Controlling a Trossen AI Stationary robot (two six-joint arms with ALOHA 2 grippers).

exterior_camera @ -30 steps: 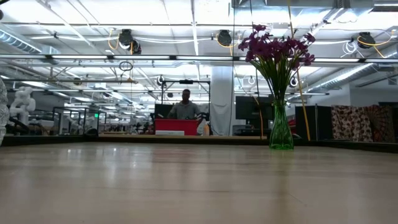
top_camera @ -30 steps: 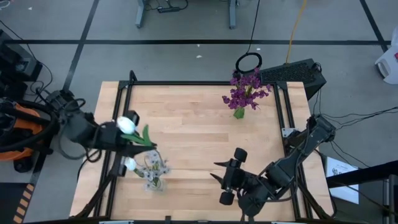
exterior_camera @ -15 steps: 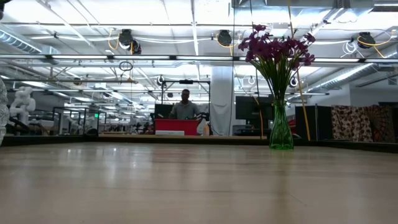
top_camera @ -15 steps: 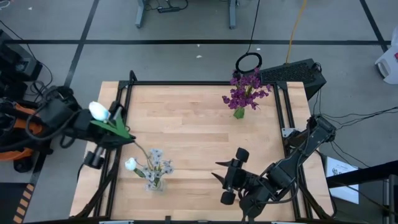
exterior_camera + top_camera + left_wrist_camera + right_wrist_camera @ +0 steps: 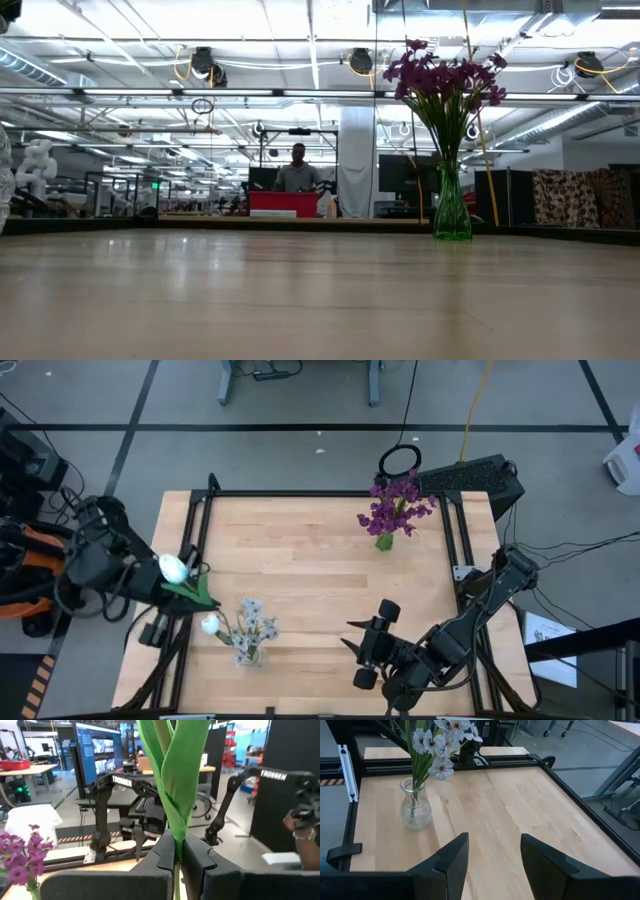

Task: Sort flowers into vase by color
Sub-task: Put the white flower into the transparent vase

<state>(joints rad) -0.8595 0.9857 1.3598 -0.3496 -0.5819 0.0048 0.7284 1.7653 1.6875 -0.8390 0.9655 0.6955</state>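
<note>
My left gripper (image 5: 197, 596) hovers over the table's left edge, shut on a white tulip (image 5: 172, 568) with broad green leaves (image 5: 175, 775). Just to its right stands a clear glass vase (image 5: 416, 810) holding a pale blue-lavender sprig (image 5: 442, 745) and another white bud (image 5: 210, 624). Purple flowers (image 5: 395, 510) stand in a green vase (image 5: 452, 212) near the far right corner. My right gripper (image 5: 495, 860) is open and waits well above the near right part of the table, pointing at the clear vase. My left gripper (image 5: 179, 860) pinches the tulip's thin green stem (image 5: 176, 879) just under the leaf base, between its two fingers. The fingers reach in roughly level from the table's left and lie across the stem. The tulip stands about upright, bud above the gripper; its lower end is hidden.
Black frame rails (image 5: 190, 530) run along the table's left and right edges. Bare wooden tabletop (image 5: 320, 590) lies between the two vases. A person (image 5: 297, 172) sits far behind the table, and other robot arms (image 5: 107, 815) stand beyond it.
My left gripper carried the tulip from beside the clear vase toward the table's left edge, then came partway back toward the near edge and the vase. The bud swung with it and stayed in the shut fingers. The right arm kept still.
</note>
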